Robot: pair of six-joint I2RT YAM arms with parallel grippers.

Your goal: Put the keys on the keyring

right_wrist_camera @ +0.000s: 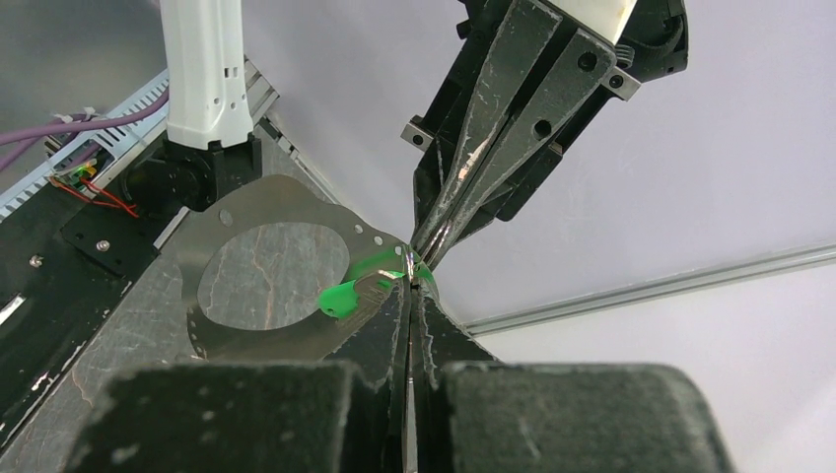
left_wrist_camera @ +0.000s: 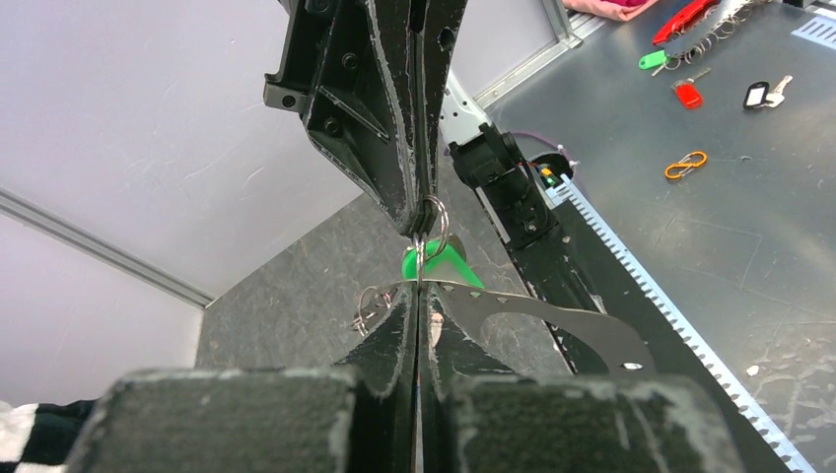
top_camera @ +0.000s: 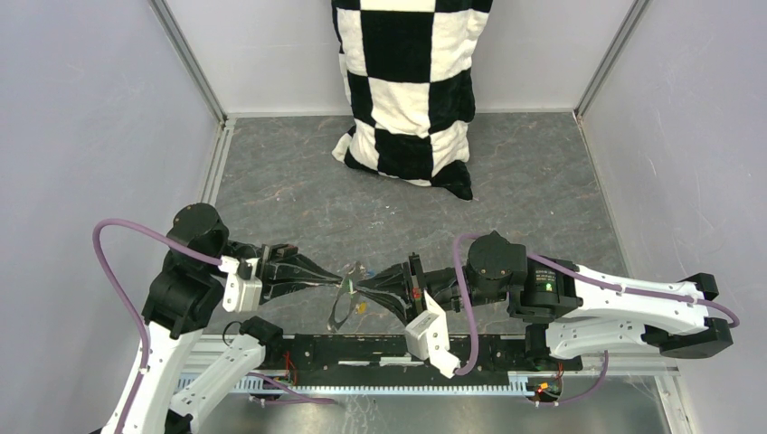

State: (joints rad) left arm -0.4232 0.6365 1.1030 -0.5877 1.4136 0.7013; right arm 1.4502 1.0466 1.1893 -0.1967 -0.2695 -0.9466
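Observation:
The keyring, a dark grey flat strap loop with small holes, hangs in the air between my two grippers. It also shows in the left wrist view and the right wrist view. My left gripper is shut on a thin silver ring at the strap's upper end. My right gripper meets it tip to tip, shut on a thin silver ring. The green key hangs at that ring, also seen in the right wrist view. A yellow speck shows beside the strap. A blue speck shows there too.
A black-and-white checkered cloth hangs at the back wall. A black rail runs along the near edge under the grippers. In the left wrist view, coloured key tags and an orange clip lie on a surface beyond the rail.

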